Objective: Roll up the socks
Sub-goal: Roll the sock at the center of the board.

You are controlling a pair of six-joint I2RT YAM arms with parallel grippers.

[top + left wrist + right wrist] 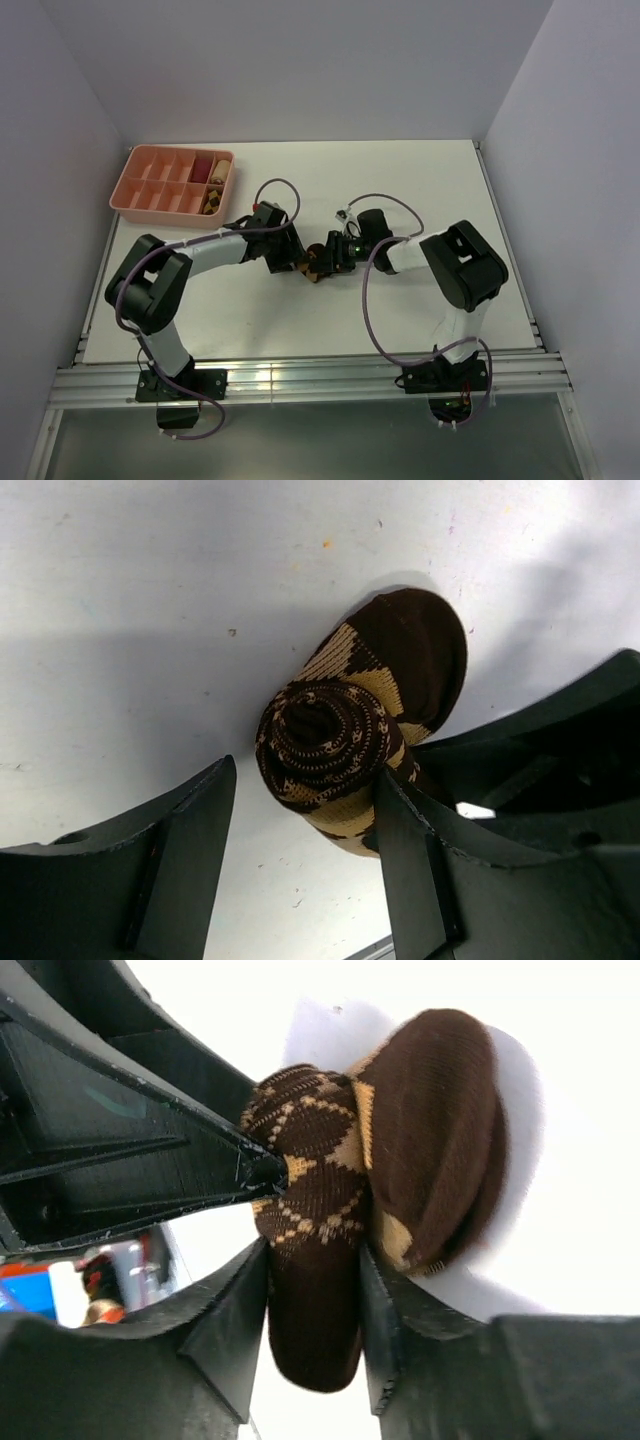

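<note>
a white table (400, 170) boxed in by plain pale walls (300, 70), softly lit.

The socks (340, 740) form a tight brown-and-tan argyle roll on the table (150, 580).

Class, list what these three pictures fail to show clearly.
- Top view: the socks are tiny and mostly covered by the left gripper and right gripper; one sock or two, unclear.
- Top view: the tray holds things too small to name.
- Left wrist view: the socks' lower edge is behind a finger.
- Right wrist view: glare washes out the table.
</note>
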